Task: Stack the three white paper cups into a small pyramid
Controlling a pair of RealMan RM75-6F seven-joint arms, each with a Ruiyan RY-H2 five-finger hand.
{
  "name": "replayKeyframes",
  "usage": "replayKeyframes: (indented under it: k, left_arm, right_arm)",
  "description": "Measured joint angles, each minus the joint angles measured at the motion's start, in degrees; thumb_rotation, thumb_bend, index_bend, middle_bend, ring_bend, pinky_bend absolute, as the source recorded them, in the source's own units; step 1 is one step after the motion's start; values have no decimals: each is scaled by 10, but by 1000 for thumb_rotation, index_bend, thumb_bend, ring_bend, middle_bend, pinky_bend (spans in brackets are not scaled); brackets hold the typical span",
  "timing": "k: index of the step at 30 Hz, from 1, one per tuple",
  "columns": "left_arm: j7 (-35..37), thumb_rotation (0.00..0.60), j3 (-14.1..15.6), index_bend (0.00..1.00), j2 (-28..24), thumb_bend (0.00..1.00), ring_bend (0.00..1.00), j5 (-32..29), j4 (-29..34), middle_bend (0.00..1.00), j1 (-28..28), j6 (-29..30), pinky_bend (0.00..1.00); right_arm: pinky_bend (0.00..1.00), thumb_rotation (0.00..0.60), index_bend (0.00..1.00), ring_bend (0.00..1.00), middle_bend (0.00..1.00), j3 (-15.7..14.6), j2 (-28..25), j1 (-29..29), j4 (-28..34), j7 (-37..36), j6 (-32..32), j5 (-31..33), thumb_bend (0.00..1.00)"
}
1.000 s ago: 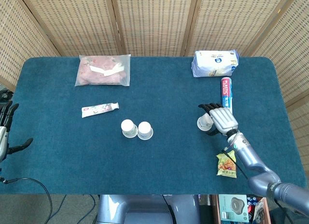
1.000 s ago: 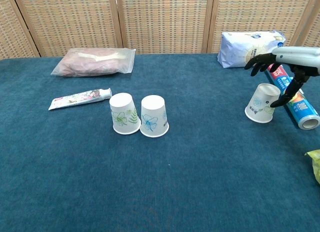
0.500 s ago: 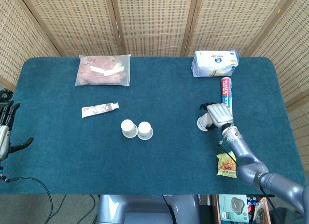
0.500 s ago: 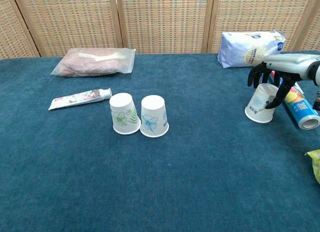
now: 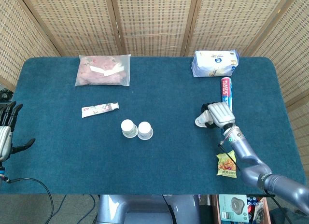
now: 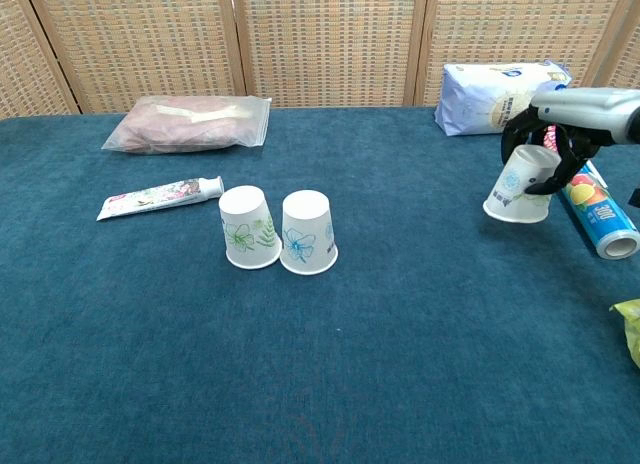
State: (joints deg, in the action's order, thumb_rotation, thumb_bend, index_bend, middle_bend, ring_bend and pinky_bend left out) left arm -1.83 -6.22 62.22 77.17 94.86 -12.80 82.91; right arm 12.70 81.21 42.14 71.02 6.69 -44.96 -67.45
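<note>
- Blue cloth covers the table (image 5: 159, 156), and the widest bare stretch runs along the front, before the two standing cups.
- Right hand (image 6: 548, 144) grips a third cup (image 6: 519, 184) from above, mouth down and tilted; in the chest view its rim looks clear of the cloth.
- Two cups stand mouth down and touching near the centre: a left cup (image 6: 248, 227) with green print and a right cup (image 6: 307, 232) with blue print.
- Just right of the held cup lies a wrap roll (image 6: 588, 202), running toward the far edge.
- A white pack (image 5: 215, 63) sits at the far edge on the right, a clear bag (image 5: 103, 70) at the far edge on the left (pinkish contents).
- A tube (image 5: 100, 109) lies between the bag and the cup pair, near the left cup.
- A snack packet (image 5: 226, 165) lies near the front edge, beside the right forearm.
- Left hand (image 5: 7, 130) hangs off the table's left edge, fingers apart, seemingly holding nothing.
</note>
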Motion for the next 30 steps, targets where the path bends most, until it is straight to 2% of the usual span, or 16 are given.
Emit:
replayKeyframes:
  k: [3, 9, 14, 20, 30]
  left_arm:
    - [4, 600, 2, 0, -2, 206, 0, 7, 3, 0, 0, -6, 0]
    - [7, 600, 4, 0, -6, 206, 0, 18, 8, 0, 3, -5, 0]
    - [8, 600, 3, 0, -6, 206, 0, 20, 7, 0, 5, -5, 0]
    - [10, 600, 0, 0, -7, 206, 0, 17, 4, 0, 5, -10, 0]
    - [11, 600, -5, 0, -5, 205, 0, 7, -1, 0, 2, -25, 0]
  right_arm:
    - [570, 600, 455, 436, 516, 8, -30, 1, 55, 6, -22, -19, 444]
    - [570, 600, 455, 435, 515, 38, -95, 20, 214, 64, -51, -37, 444]
    - [570, 600, 455, 436, 514, 65, -115, 73, 299, 170, -46, 8, 444]
    - [570, 600, 455, 435, 514, 75, -86, 148, 325, 279, -49, 100, 444]
    - [570, 600, 455, 436, 510, 66, 23, 235, 284, 374, -87, 230, 444]
